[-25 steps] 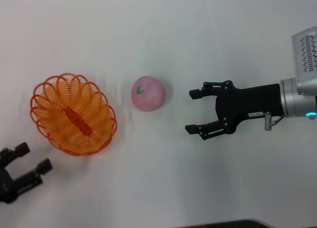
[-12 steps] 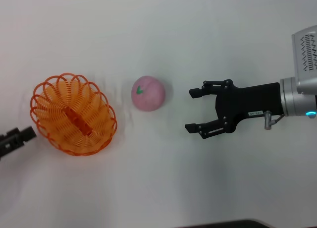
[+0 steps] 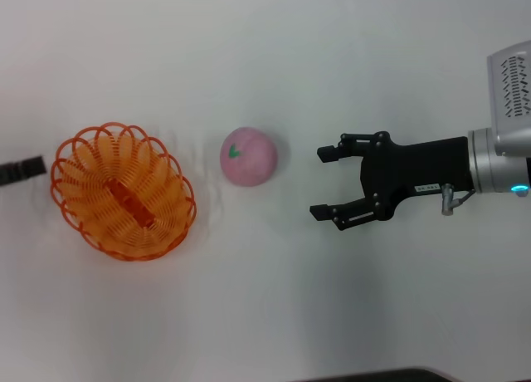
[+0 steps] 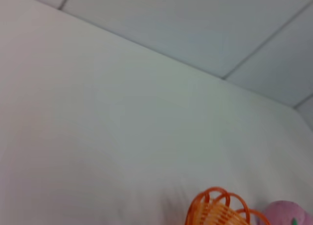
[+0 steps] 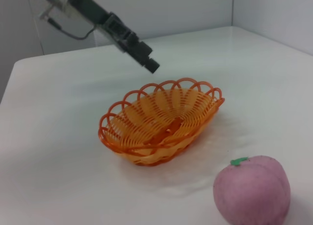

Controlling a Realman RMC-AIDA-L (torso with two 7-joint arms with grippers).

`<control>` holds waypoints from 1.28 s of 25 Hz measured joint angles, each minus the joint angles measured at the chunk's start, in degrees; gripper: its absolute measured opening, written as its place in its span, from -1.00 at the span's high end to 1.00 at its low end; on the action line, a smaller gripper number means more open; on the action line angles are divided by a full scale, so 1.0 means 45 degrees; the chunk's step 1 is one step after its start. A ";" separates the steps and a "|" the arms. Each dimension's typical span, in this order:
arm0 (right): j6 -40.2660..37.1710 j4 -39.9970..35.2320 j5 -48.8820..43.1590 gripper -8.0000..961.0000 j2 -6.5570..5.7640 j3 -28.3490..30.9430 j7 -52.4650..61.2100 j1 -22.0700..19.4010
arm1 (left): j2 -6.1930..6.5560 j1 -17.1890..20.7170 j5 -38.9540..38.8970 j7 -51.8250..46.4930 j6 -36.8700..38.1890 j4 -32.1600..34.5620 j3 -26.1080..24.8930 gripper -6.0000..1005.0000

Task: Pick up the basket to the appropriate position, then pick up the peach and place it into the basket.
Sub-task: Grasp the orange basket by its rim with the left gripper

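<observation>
Right gripper point(image 3: 325, 183) is over the right half of the white table point(image 3: 274, 315), wrist toward the right edge, fingers pointing at the peach point(image 3: 248, 156). Fingers spread apart, holding nothing, short gap to the peach, no contact.

Peach sits on the table around the middle, a bit toward the far edge, green leaf mark facing up. From the right wrist camera it's close by, resting on the surface, basket behind it.

Basket point(image 3: 123, 191) is on the left half of the table, upright, open side up, nothing inside. Solid orange strip visible along its base. It's just beside the peach, small gap, not touching.

Left gripper point(image 3: 22, 170): only a dark tip shows at the left edge in the head view, close to the basket rim. The right wrist camera shows it point(image 5: 142, 54) held above the table beyond the basket, tip aimed down toward the rim, not touching it. Can't tell whether its fingers are open or closed.

Left wrist camera shows mostly bare table, with a piece of basket rim point(image 4: 220, 211) and a slice of peach point(image 4: 288, 214) at one corner.
</observation>
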 joint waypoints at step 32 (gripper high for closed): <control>0.0125 -0.0052 -0.0023 -0.96 0.0000 -0.0082 0.0000 0.0000 | -0.0570 -0.5125 0.6373 -0.2960 -0.1857 0.1445 0.7501 -0.68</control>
